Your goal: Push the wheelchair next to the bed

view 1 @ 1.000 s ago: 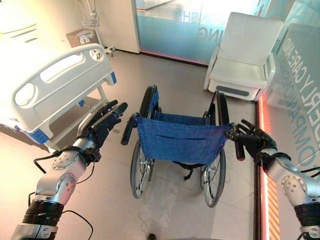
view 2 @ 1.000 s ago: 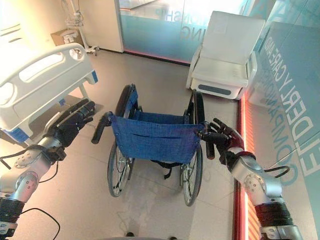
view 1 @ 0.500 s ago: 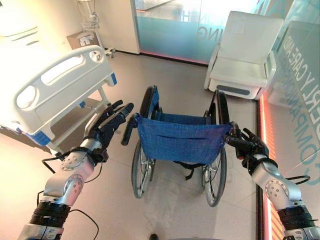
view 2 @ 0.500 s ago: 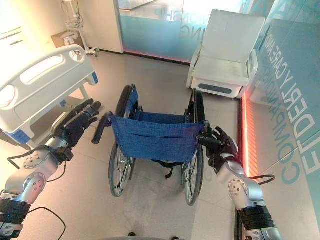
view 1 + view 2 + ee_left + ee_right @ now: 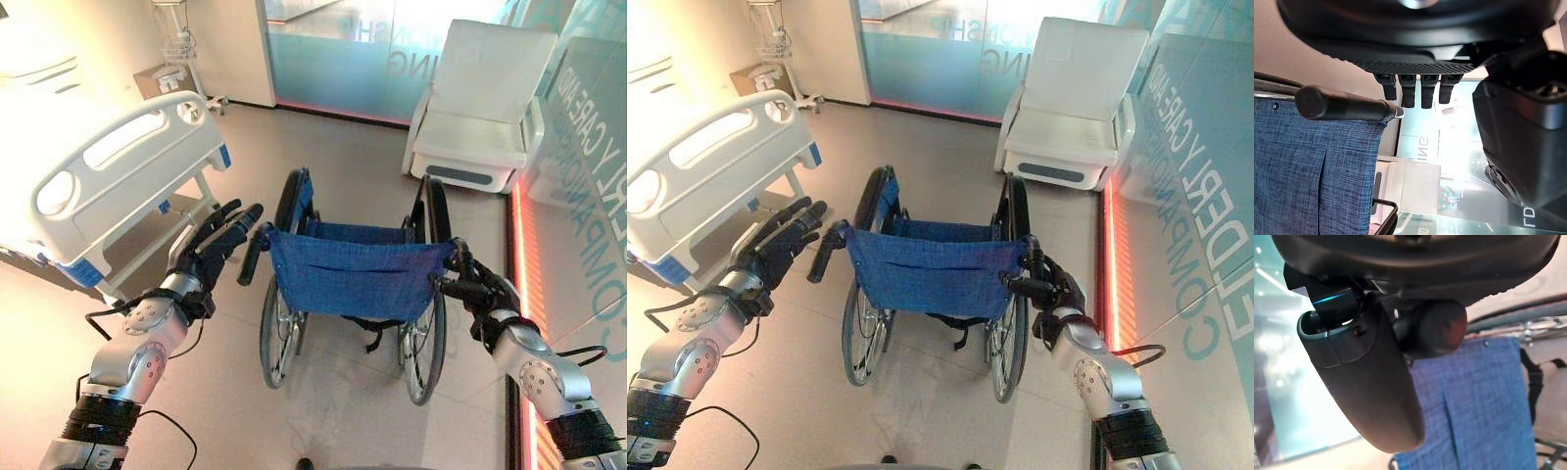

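The wheelchair [image 5: 353,279] stands in the middle of the floor with its blue cloth back towards me. The bed [image 5: 118,166], white with a blue-trimmed footboard, is at the left. My left hand [image 5: 217,245] is open, its fingers [image 5: 1415,90] straight, just left of the left push handle [image 5: 252,257] and a little apart from it. My right hand [image 5: 490,299] is open at the right push handle [image 5: 453,287]. The handle's round end [image 5: 1437,333] sits against the palm beside the thumb [image 5: 1366,382].
A white armchair [image 5: 485,108] stands at the back right, beyond the wheelchair. A frosted glass wall [image 5: 333,49] runs along the back. A red lit strip [image 5: 519,245] edges the floor on the right. A stand [image 5: 176,44] is behind the bed.
My right hand has come in from the right and reached the right push handle. The left hand has moved a little nearer the left handle and stays open.
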`<state>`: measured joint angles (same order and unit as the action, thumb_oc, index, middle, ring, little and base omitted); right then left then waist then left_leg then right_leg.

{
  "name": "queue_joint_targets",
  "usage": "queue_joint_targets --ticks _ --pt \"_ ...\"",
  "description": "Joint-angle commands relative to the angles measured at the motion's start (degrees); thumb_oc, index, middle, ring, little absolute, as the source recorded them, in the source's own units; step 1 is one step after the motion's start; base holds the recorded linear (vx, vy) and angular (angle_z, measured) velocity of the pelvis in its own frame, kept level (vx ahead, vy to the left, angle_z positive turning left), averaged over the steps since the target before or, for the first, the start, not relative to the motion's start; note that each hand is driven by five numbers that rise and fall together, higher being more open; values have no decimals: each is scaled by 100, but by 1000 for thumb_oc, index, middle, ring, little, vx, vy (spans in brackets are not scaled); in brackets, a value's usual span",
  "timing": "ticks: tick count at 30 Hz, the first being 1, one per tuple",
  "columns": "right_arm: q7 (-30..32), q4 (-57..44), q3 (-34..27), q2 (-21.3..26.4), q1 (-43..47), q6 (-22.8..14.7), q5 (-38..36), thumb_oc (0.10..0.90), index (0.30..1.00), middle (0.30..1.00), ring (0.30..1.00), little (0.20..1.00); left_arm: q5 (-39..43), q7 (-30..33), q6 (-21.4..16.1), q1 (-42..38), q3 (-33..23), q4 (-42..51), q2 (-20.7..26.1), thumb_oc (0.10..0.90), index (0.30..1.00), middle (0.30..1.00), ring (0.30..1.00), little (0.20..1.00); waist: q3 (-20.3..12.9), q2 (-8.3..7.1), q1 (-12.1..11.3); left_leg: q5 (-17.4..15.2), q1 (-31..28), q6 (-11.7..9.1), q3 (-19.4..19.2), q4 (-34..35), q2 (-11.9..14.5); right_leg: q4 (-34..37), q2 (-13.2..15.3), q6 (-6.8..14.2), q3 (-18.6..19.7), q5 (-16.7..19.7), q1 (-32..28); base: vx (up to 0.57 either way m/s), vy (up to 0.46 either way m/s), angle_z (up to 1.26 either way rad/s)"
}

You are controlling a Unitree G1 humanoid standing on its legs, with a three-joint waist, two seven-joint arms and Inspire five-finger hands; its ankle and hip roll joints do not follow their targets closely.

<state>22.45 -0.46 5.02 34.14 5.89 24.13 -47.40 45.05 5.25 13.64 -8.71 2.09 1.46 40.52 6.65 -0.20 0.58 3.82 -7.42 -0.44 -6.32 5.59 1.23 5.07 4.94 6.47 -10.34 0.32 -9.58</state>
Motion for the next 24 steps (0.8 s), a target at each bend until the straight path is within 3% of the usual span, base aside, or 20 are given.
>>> queue_joint_targets --ticks 1,5,17,24 --pt "-403 -685 29 308 635 -415 414 800 900 900 900 900 -55 -39 -450 -530 -139 292 303 800 900 900 900 900 -221 -84 -142 -543 -140 28 -307 -59 -265 -7 -39 61 -218 122 123 0 0 0" --pt "-348 -872 -81 454 728 -564 579 800 900 900 900 900 -16 9 -403 -538 -170 308 341 800 900 900 900 900 -217 -86 -135 -552 -143 30 -294 -59 -271 -7 -44 65 -207 122 127 0 0 0" --pt "-393 -1086 -289 628 823 -520 689 800 900 900 900 900 -91 -27 -318 -517 -275 216 328 800 900 900 900 900 -209 -102 -125 -572 -160 37 -330 -59 -264 -7 -50 77 -206 104 118 0 0 0" --pt "-775 -1160 -234 553 660 -207 537 800 900 900 900 900 -184 -38 -258 -392 -322 225 258 800 900 900 900 900 -185 -103 -141 -564 -169 45 -329 -59 -267 -7 -48 73 -223 102 105 0 0 0"
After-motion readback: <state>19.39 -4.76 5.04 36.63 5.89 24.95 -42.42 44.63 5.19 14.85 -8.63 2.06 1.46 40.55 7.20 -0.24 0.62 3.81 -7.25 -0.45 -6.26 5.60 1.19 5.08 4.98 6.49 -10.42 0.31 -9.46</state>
